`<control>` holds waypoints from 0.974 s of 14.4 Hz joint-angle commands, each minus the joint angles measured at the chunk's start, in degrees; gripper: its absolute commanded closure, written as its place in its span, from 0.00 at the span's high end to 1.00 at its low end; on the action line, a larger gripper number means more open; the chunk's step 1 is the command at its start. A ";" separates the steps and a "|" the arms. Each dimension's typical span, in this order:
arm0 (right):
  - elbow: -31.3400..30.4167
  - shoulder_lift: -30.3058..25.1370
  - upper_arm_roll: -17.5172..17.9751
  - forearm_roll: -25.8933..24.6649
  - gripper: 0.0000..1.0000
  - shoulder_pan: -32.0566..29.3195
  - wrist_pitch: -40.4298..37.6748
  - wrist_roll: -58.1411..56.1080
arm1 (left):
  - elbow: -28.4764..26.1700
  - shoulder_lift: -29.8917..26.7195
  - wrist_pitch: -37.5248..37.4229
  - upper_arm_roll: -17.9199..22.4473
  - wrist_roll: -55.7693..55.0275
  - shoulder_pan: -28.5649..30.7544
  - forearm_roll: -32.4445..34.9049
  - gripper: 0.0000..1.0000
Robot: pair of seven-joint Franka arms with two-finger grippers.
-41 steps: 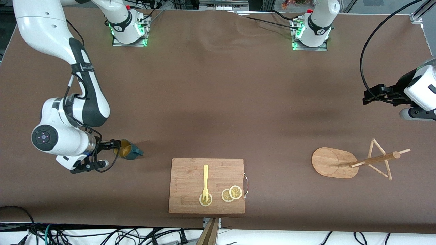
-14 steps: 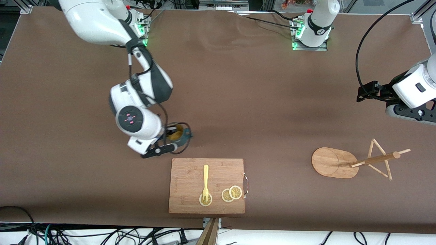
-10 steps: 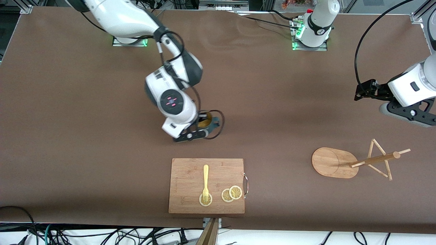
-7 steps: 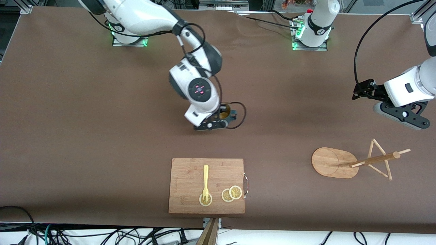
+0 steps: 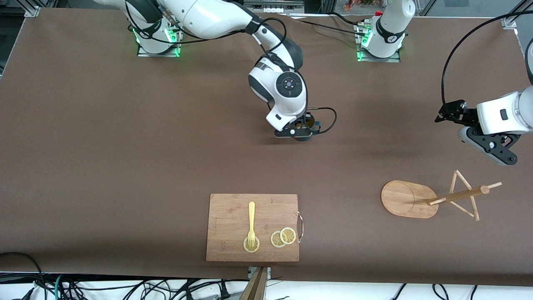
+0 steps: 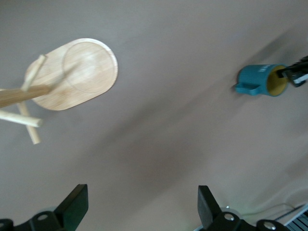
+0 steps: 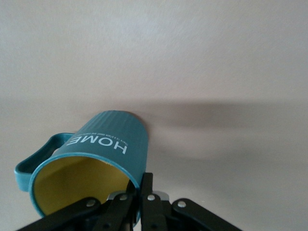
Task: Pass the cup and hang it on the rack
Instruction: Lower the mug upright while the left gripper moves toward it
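Note:
The cup (image 5: 315, 125), dark teal with a yellowish inside, hangs tilted over the middle of the table. My right gripper (image 5: 307, 126) is shut on its rim. In the right wrist view one finger is inside the cup (image 7: 106, 149) and one outside, at the right gripper (image 7: 139, 186). The handle points away from the fingers. The left wrist view shows the cup (image 6: 262, 80) in the air. The rack (image 5: 406, 199) stands at the left arm's end of the table, with its base (image 6: 82, 72) in the left wrist view too. My left gripper (image 5: 449, 114) hovers open and empty over bare cloth there, its fingers (image 6: 77, 206) wide apart.
A wooden cutting board (image 5: 233, 216) lies near the front edge. It carries a yellow fork (image 5: 251, 221) and lemon slices (image 5: 283, 237). A black cable loops beside the right wrist. Brown cloth covers the table.
My right arm has carried the cup from the right arm's end of the table to over its middle. The left arm has shifted only slightly and stays open.

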 commanded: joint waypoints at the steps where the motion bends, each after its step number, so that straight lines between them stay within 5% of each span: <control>1: 2.60 1.29 -0.63 0.57 0.00 0.26 0.06 1.42 | -0.98 0.11 0.42 0.04 6.38 0.97 -2.27 1.00; 2: 2.60 1.29 -0.54 0.57 0.00 0.35 0.06 1.42 | -0.89 0.99 0.42 0.04 9.18 1.06 -3.05 1.00; 7: 2.60 1.03 -0.63 0.48 0.36 0.61 -0.02 1.51 | -4.83 1.27 3.04 -0.22 17.72 1.42 -7.02 1.00; 10: 2.60 0.59 -0.45 0.48 0.40 0.52 -0.64 1.42 | -12.29 -2.86 7.88 -0.49 20.64 0.10 -10.25 1.00; 14: 3.30 -3.08 -0.45 0.65 0.53 -1.49 -5.90 0.81 | -14.16 -3.49 10.78 -0.75 29.48 -3.41 -10.80 1.00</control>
